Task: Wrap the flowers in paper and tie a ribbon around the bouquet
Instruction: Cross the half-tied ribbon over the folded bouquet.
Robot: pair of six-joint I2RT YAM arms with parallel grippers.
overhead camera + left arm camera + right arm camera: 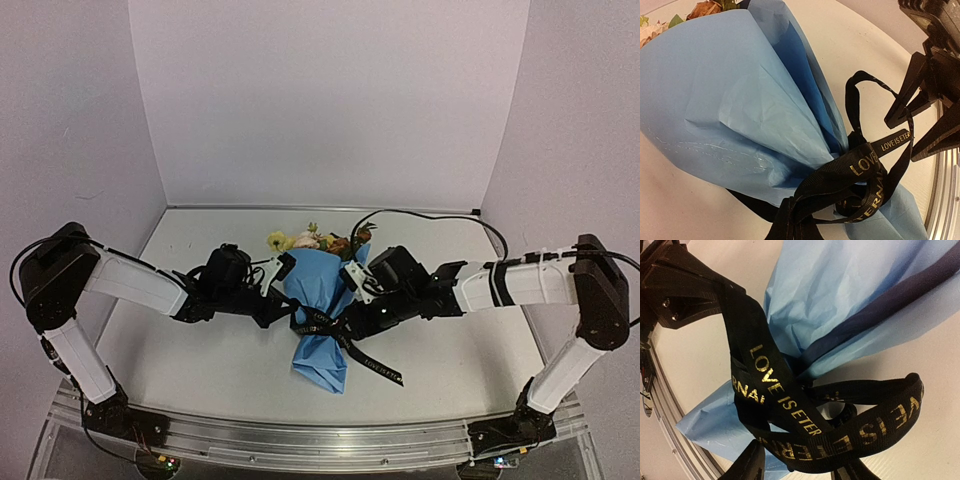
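Tying looks nearly done: the light-blue paper cone bouquet (320,310) lies between the 2 grippers, left gripper (715,295) clamped on the black gold-lettered ribbon (865,165), right gripper (900,140) parted around a loop; next, pull the knot snug.

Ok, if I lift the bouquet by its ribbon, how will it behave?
Probably floppy: the ribbon lies in slack loops, so it should sag first. The paper looks thin and creased, so likely light and easily crushed.

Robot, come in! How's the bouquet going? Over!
Left gripper shut on black lettered ribbon. Right gripper open, ribbon between its fingers. Light-blue paper bouquet wrapped, ribbon looped round its waist. Nothing blocking.
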